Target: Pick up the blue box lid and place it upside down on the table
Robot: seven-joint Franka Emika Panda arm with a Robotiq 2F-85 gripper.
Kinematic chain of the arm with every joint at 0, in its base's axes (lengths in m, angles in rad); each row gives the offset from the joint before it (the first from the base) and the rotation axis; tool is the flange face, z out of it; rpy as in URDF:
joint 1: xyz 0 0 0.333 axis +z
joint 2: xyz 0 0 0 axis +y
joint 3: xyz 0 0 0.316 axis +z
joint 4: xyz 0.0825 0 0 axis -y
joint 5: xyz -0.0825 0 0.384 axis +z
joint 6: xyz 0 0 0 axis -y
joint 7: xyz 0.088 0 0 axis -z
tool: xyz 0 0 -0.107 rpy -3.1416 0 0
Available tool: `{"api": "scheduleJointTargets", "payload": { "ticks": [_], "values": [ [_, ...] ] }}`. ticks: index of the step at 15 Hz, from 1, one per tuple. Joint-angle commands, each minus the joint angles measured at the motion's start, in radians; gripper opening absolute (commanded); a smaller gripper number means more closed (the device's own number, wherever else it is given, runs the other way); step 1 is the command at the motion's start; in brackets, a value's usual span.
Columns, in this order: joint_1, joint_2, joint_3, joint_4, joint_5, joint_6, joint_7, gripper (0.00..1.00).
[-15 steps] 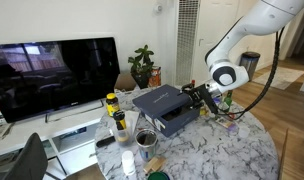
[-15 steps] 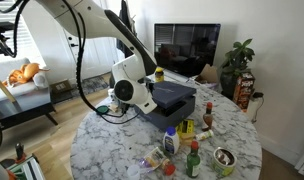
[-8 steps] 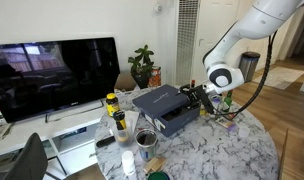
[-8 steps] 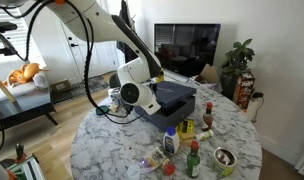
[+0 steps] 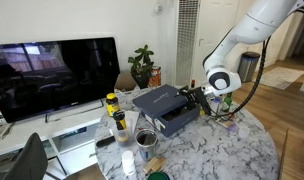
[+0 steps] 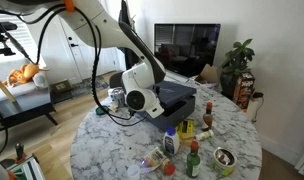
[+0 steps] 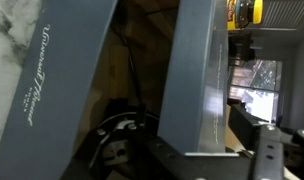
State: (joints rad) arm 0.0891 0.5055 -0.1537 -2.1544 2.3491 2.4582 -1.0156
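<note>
Marble table, TV behind: gripper at right edge of blue box lid, prob. to flip it; whether jaws grip is unclear.

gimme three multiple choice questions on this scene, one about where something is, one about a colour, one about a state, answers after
1. Where is the blue box lid?
A) on the floor
B) over the box base
C) leaning against the wall

2. What colour is the table?
A) plain black
B) red wood
C) white-and-grey marble

3. What state is the TV screen in?
A) dark
B) showing a bright cartoon
C) covered by a cloth

Answers:
1 B, its navy top sits tilted over the base.
2 C, pale veined stone shows around the box.
3 A, the screen shows only dim reflections.
</note>
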Motion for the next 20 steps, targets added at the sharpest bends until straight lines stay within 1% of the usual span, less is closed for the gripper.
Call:
{"api": "scheduleJointTargets", "payload": {
  "ticks": [1, 2, 3, 4, 5, 6, 8, 9, 10, 11, 12, 17, 18, 19, 20],
  "values": [
    [-0.015, 0.024, -0.007, 0.007, 0.003, -0.043, 0.007, 0.78],
    [-0.017, 0.025, -0.008, 0.007, 0.006, -0.048, 0.006, 0.76],
    [-0.019, 0.028, -0.01, 0.008, 0.007, -0.051, 0.006, 0.76],
    [-0.02, 0.029, -0.011, 0.009, 0.01, -0.053, 0.004, 0.74],
    [-0.021, 0.03, -0.012, 0.01, 0.011, -0.053, 0.004, 0.77],
    [-0.021, 0.031, -0.012, 0.011, 0.012, -0.051, 0.005, 0.93],
    [-0.019, 0.036, -0.011, 0.018, 0.022, -0.046, 0.008, 1.0],
    [-0.018, 0.038, -0.01, 0.022, 0.026, -0.048, 0.007, 1.0],
    [-0.018, 0.04, -0.01, 0.024, 0.027, -0.048, 0.008, 0.97],
    [-0.018, 0.041, -0.01, 0.026, 0.029, -0.047, 0.008, 0.85],
    [-0.018, 0.041, -0.011, 0.027, 0.029, -0.048, 0.008, 0.69],
    [-0.017, 0.049, -0.013, 0.033, 0.034, -0.044, 0.006, 0.3],
    [-0.017, 0.048, -0.014, 0.034, 0.037, -0.045, 0.004, 0.23],
    [-0.018, 0.045, -0.014, 0.036, 0.039, -0.05, 0.003, 0.2],
    [-0.018, 0.042, -0.016, 0.038, 0.046, -0.051, -0.002, 0.21]
  ]
}}
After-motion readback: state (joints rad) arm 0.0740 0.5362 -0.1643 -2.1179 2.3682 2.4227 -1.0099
